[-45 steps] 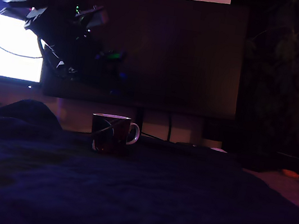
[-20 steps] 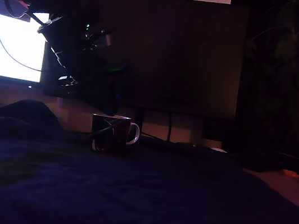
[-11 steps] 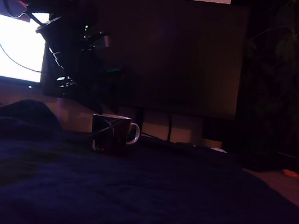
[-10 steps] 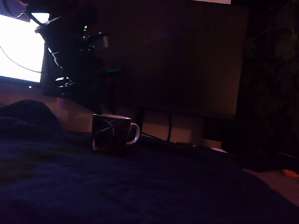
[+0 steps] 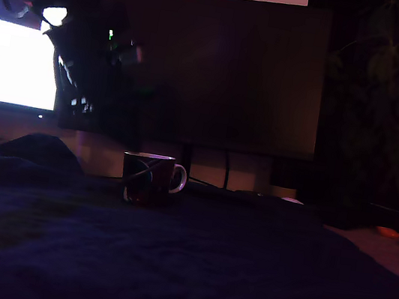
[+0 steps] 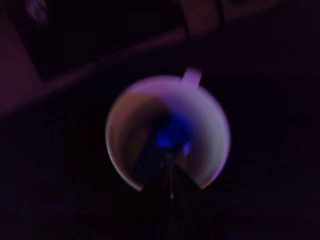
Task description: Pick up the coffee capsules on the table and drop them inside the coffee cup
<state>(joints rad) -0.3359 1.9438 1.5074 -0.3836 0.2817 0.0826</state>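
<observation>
In the exterior view the scene is very dark. One coffee cup, a dark mug with thin light curved lines on its side and a white handle turned toward the exterior view's right, stands upright a little left of the frame's centre on a worktop covered by a dark blue cloth. The single arm fills the upper left of the frame as a black outline, with one small green light on it, and hangs above and to the left of the cup, clear of it. Its end effector is lost in shadow here, so it cannot be told whether the jaws are apart or together. Behind the arm one bright white screen glows at the left edge, and one large dark monitor spans the middle of the frame. A dim plant stands at the right. No capsule can be seen on the cloth in this view.

In the wrist view, which is blurred, the one cup is seen from above, its pale inner wall forming a round ring at the frame's centre with the handle at its upper edge. One bright blue coffee capsule lies inside it, near the bottom. A dark wedge rising from the lower edge is the end effector, above the cup's near rim; its state cannot be told.
</observation>
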